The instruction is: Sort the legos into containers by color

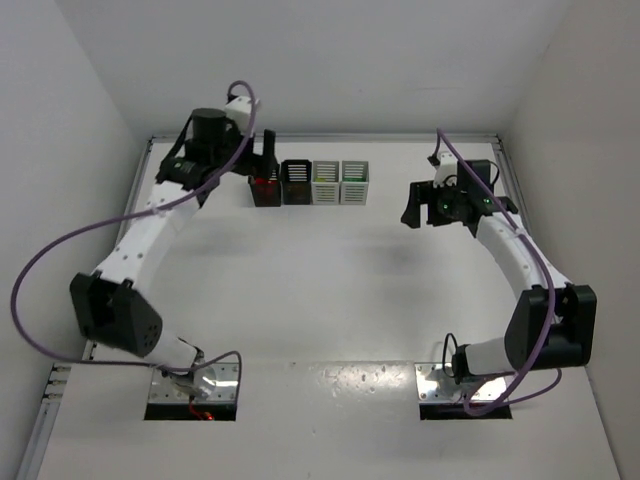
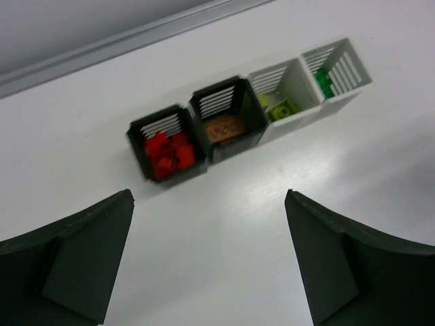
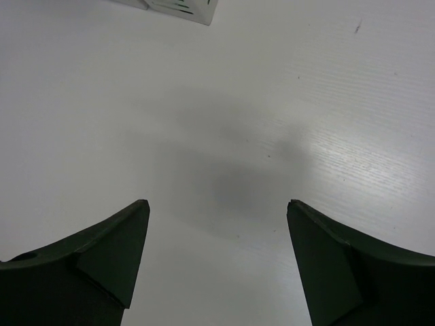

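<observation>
Four containers stand in a row at the back of the table. From the left, a black container (image 1: 265,188) (image 2: 139,146) holds red legos (image 2: 168,151). A second black container (image 1: 296,182) (image 2: 234,92) holds an orange-tan lego (image 2: 224,128). A white container (image 1: 326,183) (image 2: 299,75) holds yellow-green legos (image 2: 283,108), and another white container (image 1: 355,183) (image 2: 353,68) holds green legos (image 2: 326,83). My left gripper (image 1: 262,155) (image 2: 209,193) hangs open and empty over the red-filled container. My right gripper (image 1: 420,205) (image 3: 217,202) is open and empty over bare table, right of the row.
A metal rail (image 2: 136,41) runs along the table's back edge behind the containers, with white walls on three sides. A corner of a white container (image 3: 180,8) shows at the top of the right wrist view. Purple cables (image 1: 60,250) loop off both arms.
</observation>
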